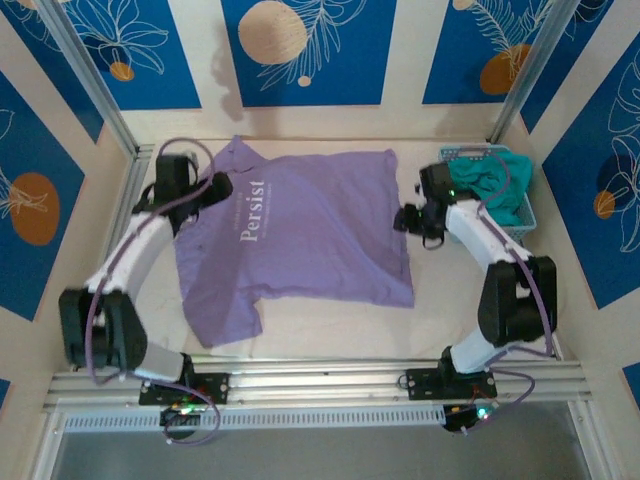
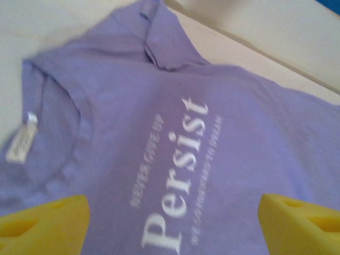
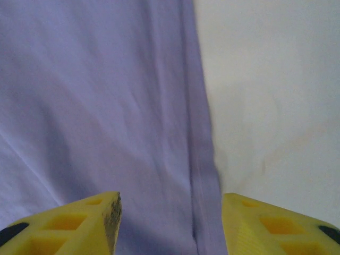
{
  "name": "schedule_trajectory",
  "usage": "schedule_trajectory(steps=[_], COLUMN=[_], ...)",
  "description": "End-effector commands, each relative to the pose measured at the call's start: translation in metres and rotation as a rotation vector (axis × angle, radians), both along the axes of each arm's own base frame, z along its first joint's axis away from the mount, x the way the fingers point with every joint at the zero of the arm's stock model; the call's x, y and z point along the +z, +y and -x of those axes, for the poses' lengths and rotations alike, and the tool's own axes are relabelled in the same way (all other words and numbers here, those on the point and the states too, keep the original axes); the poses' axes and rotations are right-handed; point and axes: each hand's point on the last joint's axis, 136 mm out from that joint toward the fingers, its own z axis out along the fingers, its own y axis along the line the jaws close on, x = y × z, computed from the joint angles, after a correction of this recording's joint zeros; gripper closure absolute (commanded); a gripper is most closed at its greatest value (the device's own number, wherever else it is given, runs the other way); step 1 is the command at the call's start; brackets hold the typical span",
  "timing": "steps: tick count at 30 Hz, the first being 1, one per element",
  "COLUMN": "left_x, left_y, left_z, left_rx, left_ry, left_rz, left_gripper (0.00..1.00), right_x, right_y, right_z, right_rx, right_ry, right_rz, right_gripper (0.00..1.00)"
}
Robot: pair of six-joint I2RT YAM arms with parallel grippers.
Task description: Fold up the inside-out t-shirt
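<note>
Both released, gripping nothing: left hand (image 1: 208, 188) over the collar (image 2: 62, 109) near the left edge of the surface (image 1: 450, 300), right hand (image 1: 408, 218) at the hem (image 3: 202, 159) toward the right edge. Spread flat mid-surface, the t-shirt (image 1: 320, 235), lettering up. Probably best: pinch collar side and hem at matching far corners, lift together, fold toward the near edge evenly.

Bright, even light falls from above in the top view, without glare. The arms cast only soft shadows on the pale tabletop (image 1: 450, 300), and a faint grey shadow lies on the back wall (image 1: 232, 100). The left wrist view is smeared: the t-shirt (image 2: 239, 133) lettering is hazy and the left tool (image 2: 172, 218) is unsharp. The right wrist view is dimmer and soft, with the right tool (image 3: 170, 218) blurred at the bottom edge.
</note>
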Motion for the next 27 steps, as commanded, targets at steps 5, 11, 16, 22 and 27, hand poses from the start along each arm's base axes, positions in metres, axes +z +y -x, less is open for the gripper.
schedule_trajectory(steps=[5,11,16,22,27], left_x=[-0.077,-0.115,-0.121,-0.128,-0.127], left_y=[0.011,0.027,0.034,0.037,0.042], left_z=[0.109,0.181,0.202,0.217,0.226], left_rx=[0.065,0.153,0.182,0.226,0.258], left_ry=[0.218,0.411,0.501,0.584,0.608], left_rz=[0.02,-0.008,-0.048,-0.042,-0.09], left_gripper=[0.14,0.15,0.16,0.15,0.16], right_x=[-0.056,-0.076,-0.092,-0.095,-0.078], right_y=[0.009,0.009,0.012,0.016,0.0], right_z=[0.095,0.123,0.135,0.13,0.103], right_rx=[-0.112,-0.106,-0.102,-0.079,-0.124], right_ry=[0.298,0.389,0.449,0.448,0.348], right_rz=[-0.054,0.03,0.021,0.013,-0.012], right_gripper=[0.47,0.49,0.52,0.78,0.95])
